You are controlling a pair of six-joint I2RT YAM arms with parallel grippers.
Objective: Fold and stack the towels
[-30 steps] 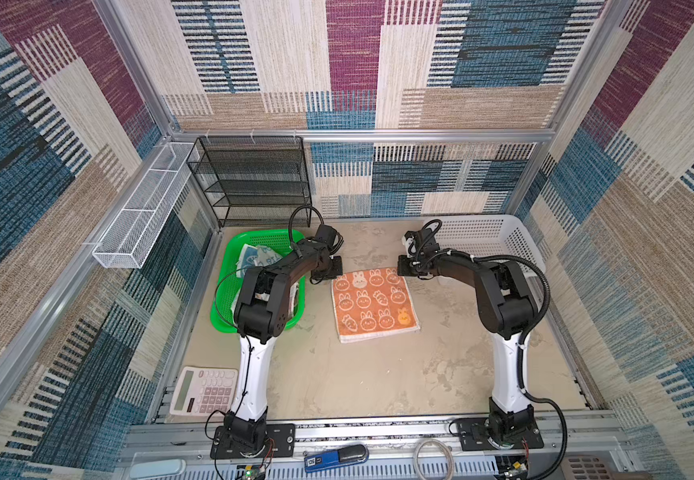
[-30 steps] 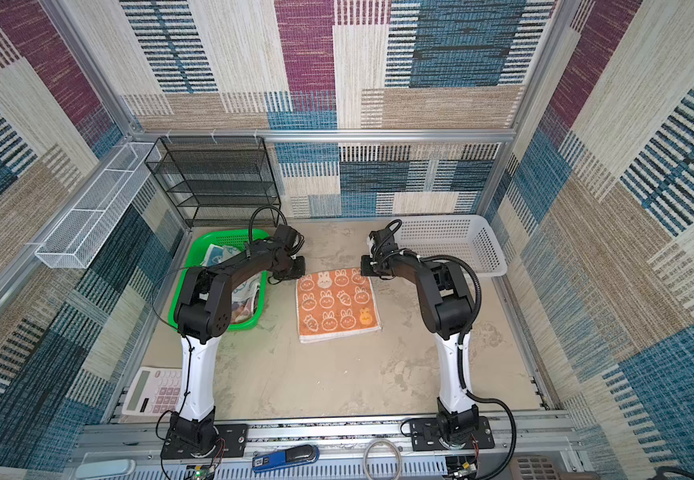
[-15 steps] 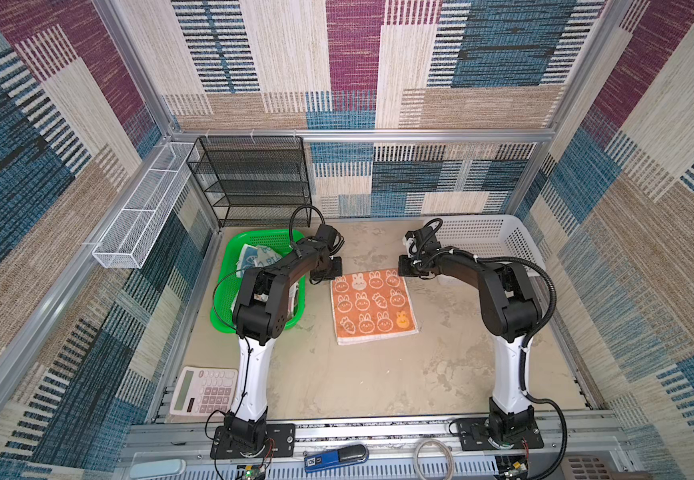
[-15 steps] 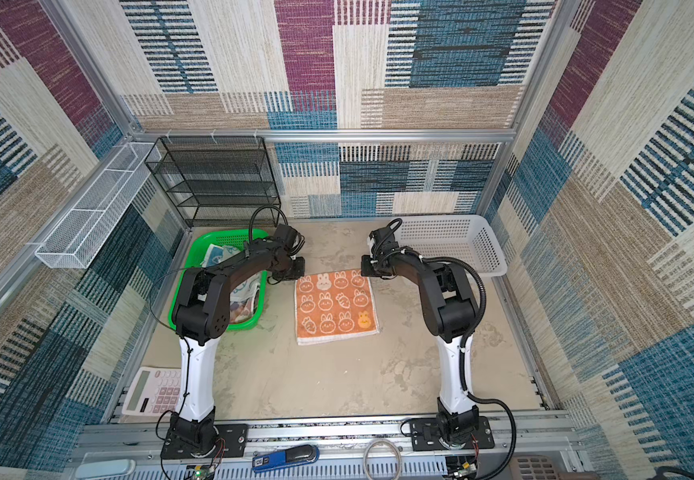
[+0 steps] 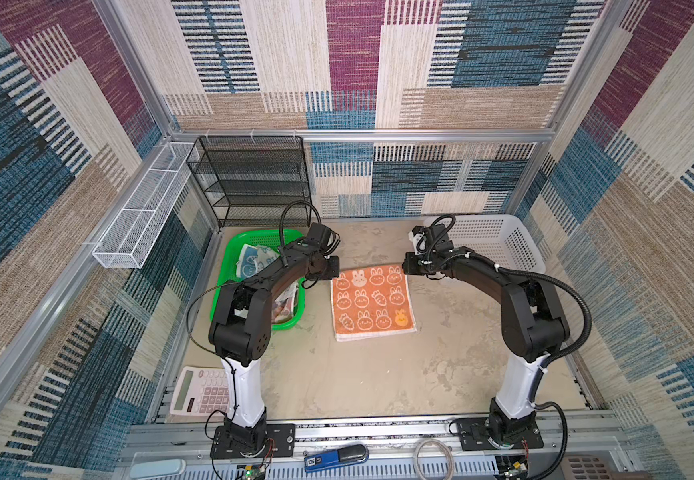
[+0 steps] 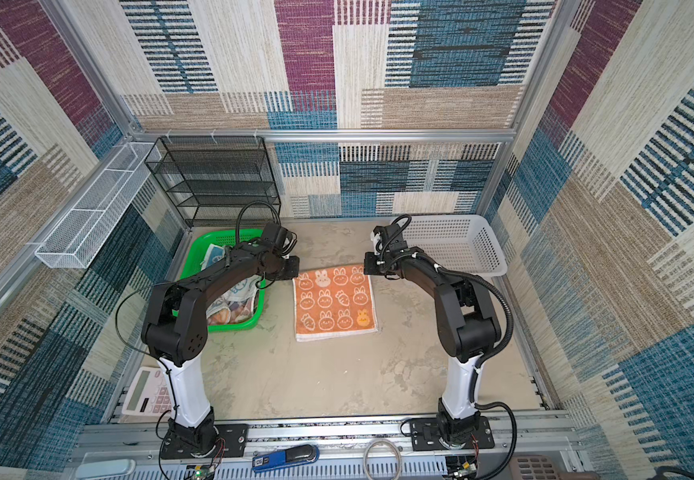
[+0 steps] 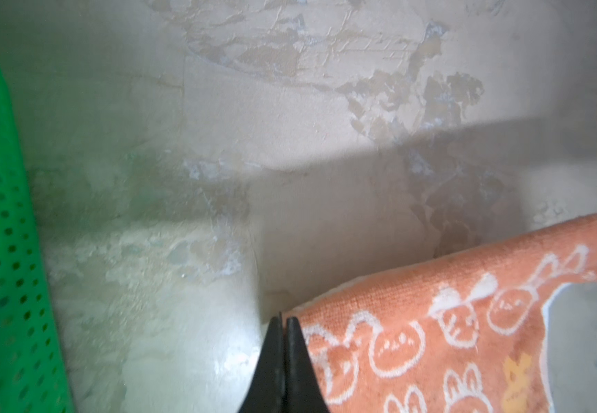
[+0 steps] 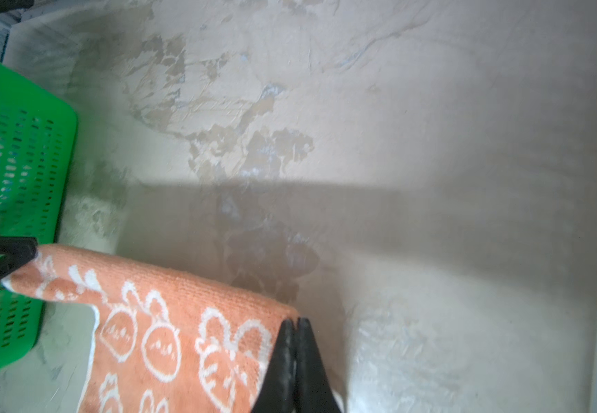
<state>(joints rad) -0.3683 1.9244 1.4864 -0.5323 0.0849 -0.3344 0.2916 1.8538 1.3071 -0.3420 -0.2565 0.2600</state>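
Observation:
The orange towel (image 5: 372, 301) (image 6: 333, 303) with white rabbits and carrots lies spread mid-table, its far edge raised off the surface. My left gripper (image 5: 337, 270) (image 6: 297, 268) (image 7: 283, 320) is shut on its far left corner. My right gripper (image 5: 405, 266) (image 6: 365, 266) (image 8: 295, 320) is shut on its far right corner. The lifted orange towel (image 7: 415, 321) (image 8: 182, 321) hangs taut between them in both wrist views. More towels (image 5: 254, 259) (image 6: 231, 305) lie crumpled in the green basket (image 5: 229, 266) (image 6: 196, 257), partly hidden under my left arm.
A white plastic basket (image 5: 499, 241) stands at the back right. A black mesh rack (image 5: 254, 183) stands at the back left, with a white wire tray (image 5: 142, 208) on the left wall. A calculator (image 5: 200, 390) lies at the front left.
Both grippers have lifted the towel's far corners off the table. The towel's near right corner has crept slightly leftward.

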